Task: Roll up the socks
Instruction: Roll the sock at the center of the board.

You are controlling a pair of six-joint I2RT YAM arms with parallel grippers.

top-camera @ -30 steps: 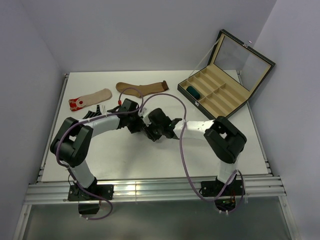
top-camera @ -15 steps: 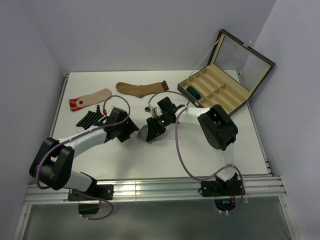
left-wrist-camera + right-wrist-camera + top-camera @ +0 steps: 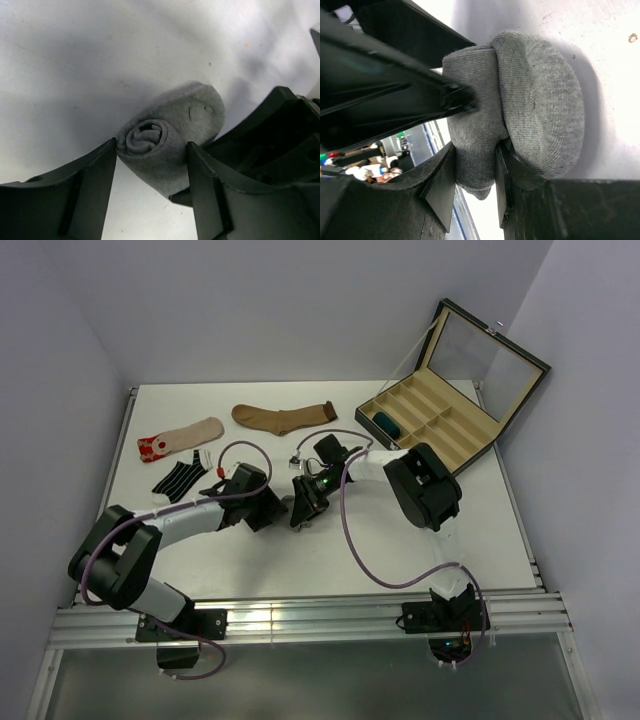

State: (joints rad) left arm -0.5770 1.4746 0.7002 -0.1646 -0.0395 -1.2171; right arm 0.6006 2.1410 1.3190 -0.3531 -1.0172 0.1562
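My left gripper (image 3: 152,146) has swung back in, jaws apart astride the grey roll (image 3: 165,130) mid-tabletop (image 3: 400,540), which my right gripper (image 3: 476,160) pinches; with the teal roll (image 3: 386,424) boxed, I judge that the brown sock (image 3: 285,418), beige sock (image 3: 185,436) and striped sock (image 3: 180,478), flat far-left, remain.

From above, the left end effector (image 3: 266,507) and right end effector (image 3: 303,501) mostly hide the grey sock roll (image 3: 167,142).
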